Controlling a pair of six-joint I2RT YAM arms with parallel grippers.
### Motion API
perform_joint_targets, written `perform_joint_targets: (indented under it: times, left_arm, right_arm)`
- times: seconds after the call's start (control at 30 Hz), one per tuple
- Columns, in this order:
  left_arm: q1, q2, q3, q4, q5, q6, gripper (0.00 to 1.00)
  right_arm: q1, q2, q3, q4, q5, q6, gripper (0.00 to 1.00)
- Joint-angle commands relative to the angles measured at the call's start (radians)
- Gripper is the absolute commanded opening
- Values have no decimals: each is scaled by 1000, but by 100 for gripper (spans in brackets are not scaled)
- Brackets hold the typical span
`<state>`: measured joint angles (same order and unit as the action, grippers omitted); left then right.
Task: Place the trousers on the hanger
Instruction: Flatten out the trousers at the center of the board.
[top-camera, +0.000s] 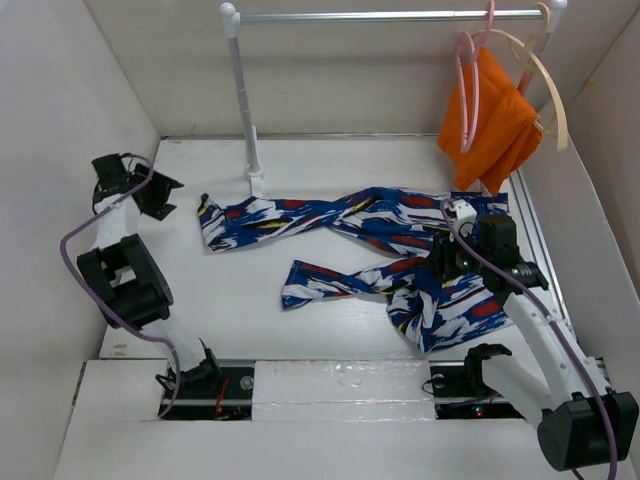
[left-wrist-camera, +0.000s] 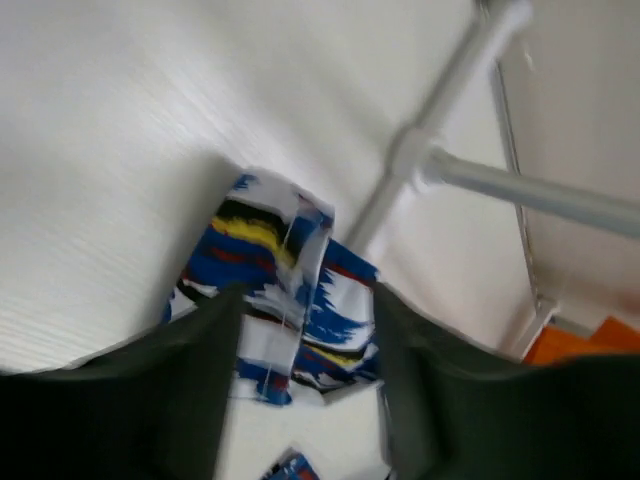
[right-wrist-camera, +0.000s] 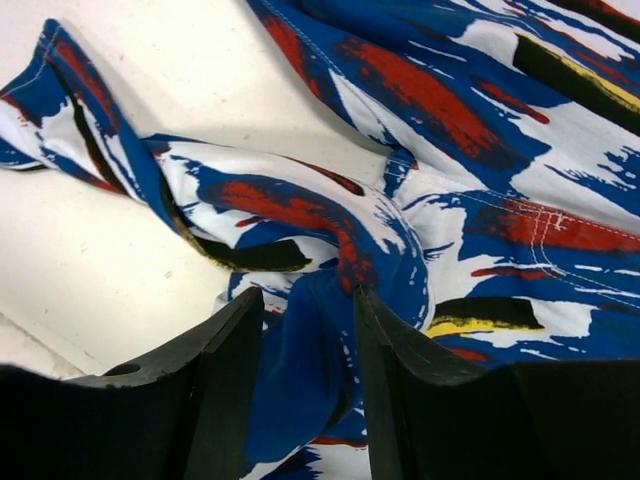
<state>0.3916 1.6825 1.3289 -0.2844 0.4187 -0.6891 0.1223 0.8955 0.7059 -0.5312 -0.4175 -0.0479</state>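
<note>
My right gripper (right-wrist-camera: 310, 340) is open over a raised fold of the long soft blue trousers with white, red, black and yellow brush strokes (right-wrist-camera: 480, 150); the blue cloth bunches below my two dark fingers (right-wrist-camera: 215, 370). The trousers (top-camera: 370, 240) lie crumpled across the white table (top-camera: 230, 320), with the waist part at the right under my right arm and the two legs trailing leftward. One leg ends near the foot of the white rack post (top-camera: 247, 110).

My left gripper (left-wrist-camera: 305, 400) stands spread apart with nothing between its fingers, at the far left, looking at that leg's end (left-wrist-camera: 270, 270).

The thin pink plastic hanger (top-camera: 466, 90) hangs by its hook on the grey rail (top-camera: 390, 16) at the far right. It is just beside the plain orange cloth (top-camera: 495, 125), which hangs with a cream hanger (top-camera: 548, 85), its lower edge close to the trousers.
</note>
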Motion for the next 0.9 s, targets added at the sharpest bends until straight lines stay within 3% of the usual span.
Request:
perform_joint_targets:
  times: [0.0,0.1,0.2,0.23,0.3,0.33,0.43,0.5,0.53,0.63,0.87]
  left_arm:
    - [145,-29,4,42,-3,-170,59]
    - [162,-88,-54,79,2,-152,66]
    - [61,-194,-36,-16,-157,11,65]
    - [-30,-225,-75,-15,-247,75,65]
    - [-136,-291,-115,-42,-345,135,62]
    - [-240,-296,-144,-58,-407,205,61]
    - [-348,-253,-183,-114,-572,285,57]
    - [-375,-180,-171,-183,-586,347,55]
    - [-375,-161,-152,-200,-613,359,56]
    - [-375,-124,-140,-205,-636,421,61]
    - [-410,6,-105,-196,-566,419,63]
  right_arm:
    - [28,-43,46,-18,17,-7,47]
    - [51,-76,32,-9,8,0,47]
    - [77,-73,30,-7,19,-1,35]
    - [77,-69,30,-1,17,-3,15]
    - [105,-50,35,8,22,-6,0]
    - [105,-44,41,8,23,-9,0]
    - [116,-32,49,30,22,-9,0]
    - [116,-20,46,51,7,-7,9]
    - [125,-14,49,54,2,-9,19]
    - [125,3,47,56,-27,-21,39]
    - [125,-9,27,45,-38,-40,44]
